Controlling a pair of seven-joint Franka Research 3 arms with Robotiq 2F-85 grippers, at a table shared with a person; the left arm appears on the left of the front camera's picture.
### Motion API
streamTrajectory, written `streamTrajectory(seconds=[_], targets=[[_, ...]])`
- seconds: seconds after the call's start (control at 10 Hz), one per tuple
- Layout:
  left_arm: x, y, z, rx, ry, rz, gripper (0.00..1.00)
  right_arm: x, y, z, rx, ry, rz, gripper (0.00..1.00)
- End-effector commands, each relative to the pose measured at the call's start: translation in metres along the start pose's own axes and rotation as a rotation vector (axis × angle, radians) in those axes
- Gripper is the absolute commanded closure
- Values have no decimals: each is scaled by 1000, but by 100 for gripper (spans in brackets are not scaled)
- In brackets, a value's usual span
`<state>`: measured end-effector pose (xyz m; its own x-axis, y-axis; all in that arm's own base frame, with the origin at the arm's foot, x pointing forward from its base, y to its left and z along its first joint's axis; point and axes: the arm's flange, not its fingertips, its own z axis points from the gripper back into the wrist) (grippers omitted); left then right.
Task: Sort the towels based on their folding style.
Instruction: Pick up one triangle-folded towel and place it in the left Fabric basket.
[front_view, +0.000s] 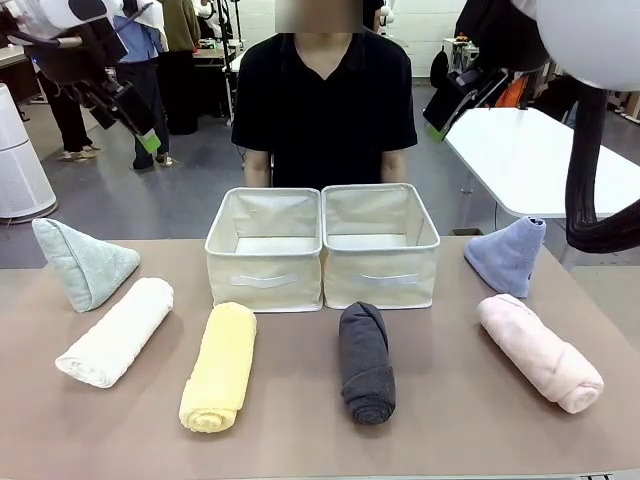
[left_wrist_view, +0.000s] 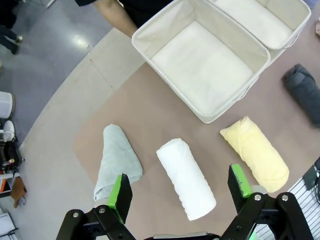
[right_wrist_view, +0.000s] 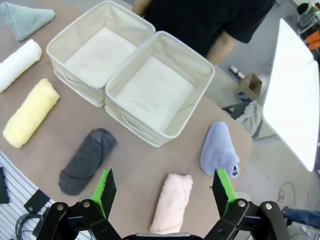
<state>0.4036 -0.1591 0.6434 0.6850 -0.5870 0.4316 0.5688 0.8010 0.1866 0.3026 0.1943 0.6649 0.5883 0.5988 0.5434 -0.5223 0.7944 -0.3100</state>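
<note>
Left hand (left_wrist_view: 179, 186) hovers high over the left end of the desk (front_view: 300, 420), its green-padded fingers spread wide apart with nothing between them. The right hand (right_wrist_view: 164, 186) hangs just as high over the right end, its fingers also wide apart and empty.

Six towels lie on the desk, none of them in a bin. The teal cone (front_view: 85, 265) sits at the far left. The white roll (front_view: 115, 332) lies just beside it, nearer and slightly to the right, set at an angle. The pale yellow roll (front_view: 220, 365) lies on the near side in front of the left bin (front_view: 265, 282), pointing near to far. The dark grey roll (front_view: 366, 362) lies the same way in front of the right bin (front_view: 380, 280). The pink roll (front_view: 540, 352) lies angled at the near right, and the periwinkle cone (front_view: 506, 256) sits beyond it at the far right, close to the right bin but apart from it.

The two beige bins stand side by side, touching, at the far middle, each showing its bare fabric floor. A person (front_view: 325, 100) in a black shirt stands at the far side behind them.
</note>
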Motion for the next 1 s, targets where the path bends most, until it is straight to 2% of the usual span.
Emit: streamTrajectory(seconds=[0.0, 0.3, 0.4, 0.6, 0.7, 0.8, 0.9], targets=[[-4, -1, -6, -8, -5, -1, 0, -5, 1, -9, 10, -7, 4, 0], [-2, 0, -6, -2, 12, 1, 0, -3, 1, -6, 3, 13, 1, 0], [-25, 6, 22, -166, 96, -33, 0, -30, -16, 15, 149, 79, -71, 0], [-56, 2, 53, -155, 137, -37, 0, -65, -29, 52, 214, 78, -126, 0], [-73, 0, 70, -152, 120, -16, 0, -84, -34, 68, 248, 61, -159, 0], [-83, -2, 75, -122, 101, 9, 0, -88, -39, 62, 272, 60, -167, 0], [-56, -1, 53, -148, 133, -24, 0, -61, -33, 51, 207, 71, -128, 0]])
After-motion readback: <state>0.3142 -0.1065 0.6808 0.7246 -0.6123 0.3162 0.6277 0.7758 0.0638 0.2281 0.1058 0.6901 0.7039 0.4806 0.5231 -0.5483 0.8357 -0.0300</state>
